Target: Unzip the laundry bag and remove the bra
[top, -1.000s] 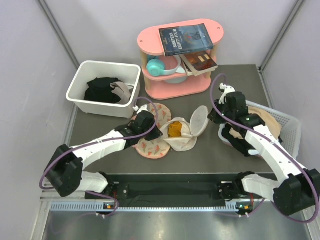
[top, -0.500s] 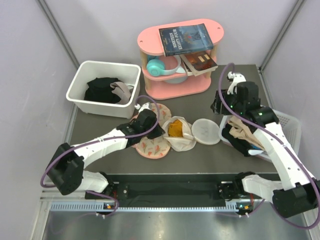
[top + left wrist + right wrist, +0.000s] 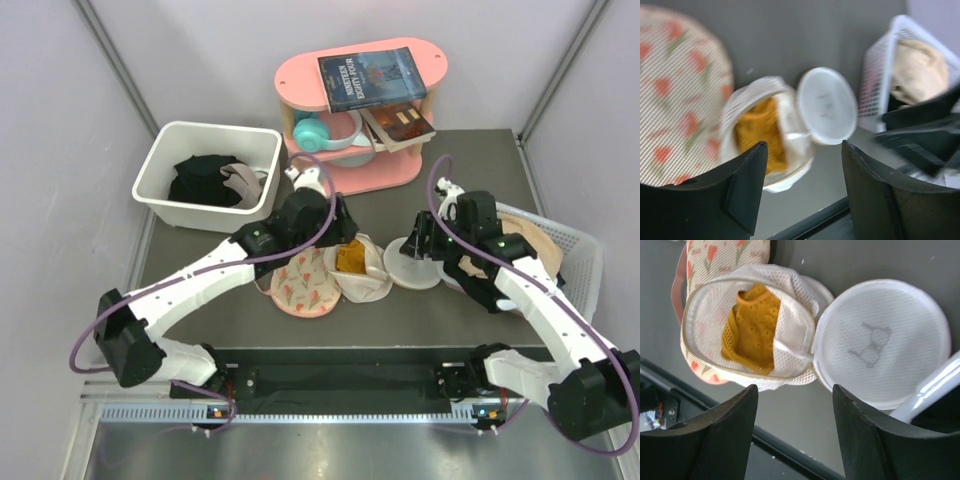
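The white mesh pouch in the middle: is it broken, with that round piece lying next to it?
Not broken, it seems. The laundry bag is simply open: its round lid lies flipped flat on the table beside it, joined at one edge, and the mustard-yellow bra sits bunched inside. Nothing is spilled.

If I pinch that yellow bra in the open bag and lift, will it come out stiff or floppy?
Likely floppy: the bra lies crumpled inside the laundry bag. It is probably light, as it looks like thin open-knit fabric. The soft mesh bag may lift with it, since a mesh fold overlaps the bra.
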Motion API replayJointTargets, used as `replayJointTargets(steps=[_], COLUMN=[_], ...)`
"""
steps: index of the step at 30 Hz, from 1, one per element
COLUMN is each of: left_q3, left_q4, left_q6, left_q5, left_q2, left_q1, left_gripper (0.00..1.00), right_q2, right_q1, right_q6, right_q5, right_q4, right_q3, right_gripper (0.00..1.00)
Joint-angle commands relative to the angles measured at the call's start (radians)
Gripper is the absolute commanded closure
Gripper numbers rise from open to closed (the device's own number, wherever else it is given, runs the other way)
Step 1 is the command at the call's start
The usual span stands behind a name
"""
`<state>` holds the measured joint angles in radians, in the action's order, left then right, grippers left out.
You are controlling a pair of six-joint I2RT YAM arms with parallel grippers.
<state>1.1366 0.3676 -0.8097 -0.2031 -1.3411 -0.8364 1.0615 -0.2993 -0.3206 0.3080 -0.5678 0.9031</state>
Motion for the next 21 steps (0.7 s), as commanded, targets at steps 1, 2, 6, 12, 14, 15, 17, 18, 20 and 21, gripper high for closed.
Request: replayJointTargets(steps=[1, 2, 6, 12, 14, 15, 17, 18, 20, 21], left_q3=[0.147, 0.176, 0.242, 0.253, 0.241, 0.239, 0.227, 0.221, 0.203, 0.198], left_q4=[0.039, 0.051, 0.160, 0.268, 0.268, 0.258, 0.234, 0.209, 0.182, 0.174], left_q6=[0.150, 0.156, 0.176, 0.199, 0.205, 0.208, 0.221, 0.221, 0.218, 0.216], left_q5=[0.033, 0.043, 0.041, -0.054, -0.067, -0.052, -0.027, -0.006, 0.010, 0.013], left_q2=[-0.122, -0.177, -0.288, -0.349, -0.359, -0.362, -0.372, -0.377, -0.383, -0.388], left_q1=[-0.058, -0.059, -0.059, -0.059, -0.058, -0.058, -0.056, -0.056, -0.056, -0.058], left_gripper=[0.35, 0.34, 0.34, 0.32, 0.30, 0.28, 0.28, 0.27, 0.27, 0.27], right_q2=[-0.015, -0.017, -0.023, -0.040, -0.041, -0.043, -0.043, -0.043, -0.041, -0.040], right_q1=[-0.040, -0.050, -0.069, -0.087, -0.092, -0.095, -0.103, -0.104, -0.112, -0.115], right_q6=[-0.058, -0.063, -0.093, -0.109, -0.115, -0.121, -0.126, -0.126, -0.126, -0.127], right_q5=[0.052, 0.051, 0.046, 0.040, 0.039, 0.039, 0.039, 0.036, 0.033, 0.028], right_q4=[0.100, 0.103, 0.123, 0.135, 0.144, 0.146, 0.155, 0.157, 0.158, 0.157], right_q3=[-0.042, -0.052, -0.101, -0.135, -0.142, -0.153, -0.161, -0.167, -0.173, -0.181], right_gripper=[0.39, 0.39, 0.39, 0.40, 0.40, 0.39, 0.39, 0.39, 0.40, 0.40])
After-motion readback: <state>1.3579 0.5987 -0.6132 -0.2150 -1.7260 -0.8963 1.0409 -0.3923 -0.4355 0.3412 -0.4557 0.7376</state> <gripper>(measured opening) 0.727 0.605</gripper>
